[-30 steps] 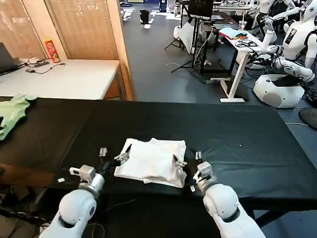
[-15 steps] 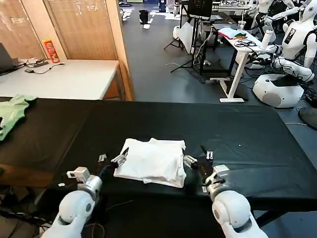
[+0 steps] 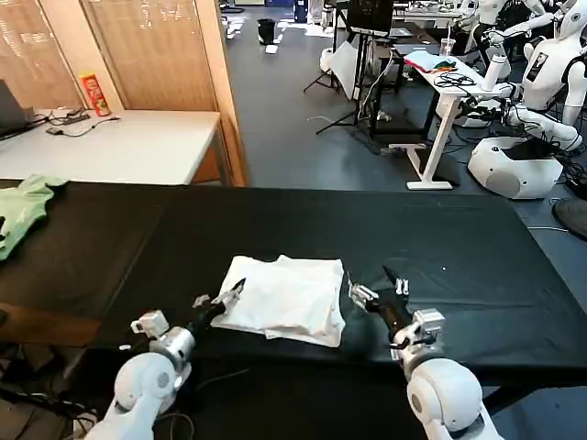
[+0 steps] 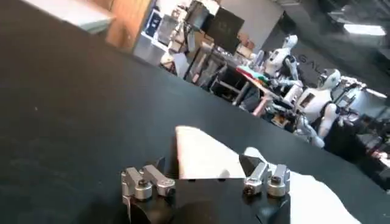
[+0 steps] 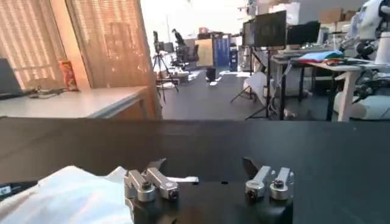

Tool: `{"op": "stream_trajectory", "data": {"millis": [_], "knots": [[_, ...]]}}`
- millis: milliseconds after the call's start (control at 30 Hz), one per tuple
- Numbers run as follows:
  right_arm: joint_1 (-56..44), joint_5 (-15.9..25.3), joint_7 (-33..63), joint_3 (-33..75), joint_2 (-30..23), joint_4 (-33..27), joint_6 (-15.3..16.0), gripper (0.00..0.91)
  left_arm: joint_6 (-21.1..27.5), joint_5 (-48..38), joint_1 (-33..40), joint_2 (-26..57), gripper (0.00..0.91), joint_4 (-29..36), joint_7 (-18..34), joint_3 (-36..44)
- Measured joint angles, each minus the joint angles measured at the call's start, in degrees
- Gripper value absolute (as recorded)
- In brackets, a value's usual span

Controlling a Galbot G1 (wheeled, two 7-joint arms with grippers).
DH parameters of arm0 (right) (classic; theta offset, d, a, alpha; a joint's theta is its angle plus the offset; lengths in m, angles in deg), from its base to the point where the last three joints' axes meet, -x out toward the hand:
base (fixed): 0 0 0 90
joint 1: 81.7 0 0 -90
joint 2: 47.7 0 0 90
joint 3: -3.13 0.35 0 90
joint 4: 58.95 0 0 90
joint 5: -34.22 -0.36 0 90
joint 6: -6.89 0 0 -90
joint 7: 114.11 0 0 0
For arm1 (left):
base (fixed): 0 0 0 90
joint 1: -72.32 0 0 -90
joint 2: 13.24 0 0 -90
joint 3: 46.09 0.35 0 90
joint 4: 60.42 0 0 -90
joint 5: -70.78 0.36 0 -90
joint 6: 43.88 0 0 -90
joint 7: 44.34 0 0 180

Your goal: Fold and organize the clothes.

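Observation:
The clothes, a folded white T-shirt (image 3: 286, 298), lie on the black table (image 3: 459, 247) near its front edge. My left gripper (image 3: 218, 299) is open at the shirt's left edge, one fingertip right beside the cloth. In the left wrist view the shirt (image 4: 204, 155) lies just ahead of the open left gripper (image 4: 208, 168). My right gripper (image 3: 378, 288) is open above the bare table a little right of the shirt. The right wrist view shows the right gripper (image 5: 204, 165) with nothing between its fingers and the shirt (image 5: 70, 196) off to one side.
A light green garment (image 3: 20, 209) lies at the table's far left. Behind it stands a white table (image 3: 128, 147) with a red can (image 3: 94, 92). Other robots (image 3: 550, 82) and desks stand at the back right. Bare black cloth stretches right of the shirt.
My right gripper has risen and my left has come down. The right gripper has moved right, away from the shirt's right edge. The left gripper has slid lower along the left edge.

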State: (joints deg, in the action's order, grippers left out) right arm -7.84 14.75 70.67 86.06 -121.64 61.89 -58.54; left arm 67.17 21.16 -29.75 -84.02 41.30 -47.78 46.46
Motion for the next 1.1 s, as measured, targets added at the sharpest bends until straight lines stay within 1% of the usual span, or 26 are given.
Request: {"op": "stream_trajectory", "data": {"millis": [33, 67, 100, 267, 400, 500, 567, 667, 900, 1000, 1100], "knots": [[-0.06, 0.05, -0.03, -0.05, -0.09, 0.0, -0.05, 0.878, 0.17, -0.65, 0.12, -0.08, 0.127, -0.27, 0.19, -0.12], [-0.09, 0.12, -0.04, -0.07, -0.14, 0.0, -0.08, 0.878, 0.28, -1.08, 0.18, -0.09, 0.088, -0.45, 0.23, -0.15], [-0.11, 0.22, -0.06, -0.12, -0.21, -0.02, -0.13, 0.878, 0.45, -1.73, 0.23, -0.09, 0.0, -0.68, 0.36, -0.16], [-0.1, 0.83, -0.09, -0.34, -0.47, -0.12, -0.22, 0.878, 0.77, -3.41, 0.3, -0.19, 0.0, -0.96, 1.22, -0.49], [-0.1, 1.16, -0.08, -0.24, -0.48, -0.12, -0.26, 0.878, 0.89, -0.04, -0.14, 0.39, 0.0, 0.45, 2.33, -1.38], [-0.04, 1.71, 0.01, 0.12, -0.48, -0.23, -0.26, 0.878, 0.93, 4.3, -0.41, 1.56, 0.0, 2.04, 3.11, -2.33], [-0.01, 2.47, 0.1, 0.37, -0.49, -0.47, -0.27, 0.878, 0.96, 8.64, -0.82, 2.89, 0.0, 3.43, 4.07, -3.06], [-0.12, 3.03, 0.1, 0.46, -0.62, -0.69, -0.36, 0.878, 0.83, 14.28, -1.67, 5.53, 0.0, 5.2, 4.19, -4.46], [-0.11, 4.17, 0.19, 0.18, -1.24, -1.07, -0.55, 0.878, -0.84, 23.15, -3.55, 15.39, 0.0, 8.29, 3.99, -10.06], [-0.03, 4.68, 0.2, 0.14, -1.49, -1.09, -0.58, 0.878, -1.25, 26.66, -4.38, 19.8, 0.0, 9.88, 4.83, -12.85], [-0.17, 4.96, 0.22, 0.18, -1.62, -1.09, -0.69, 0.878, -1.78, 30.58, -4.78, 22.09, 0.0, 12.15, 5.79, -14.31]]}}
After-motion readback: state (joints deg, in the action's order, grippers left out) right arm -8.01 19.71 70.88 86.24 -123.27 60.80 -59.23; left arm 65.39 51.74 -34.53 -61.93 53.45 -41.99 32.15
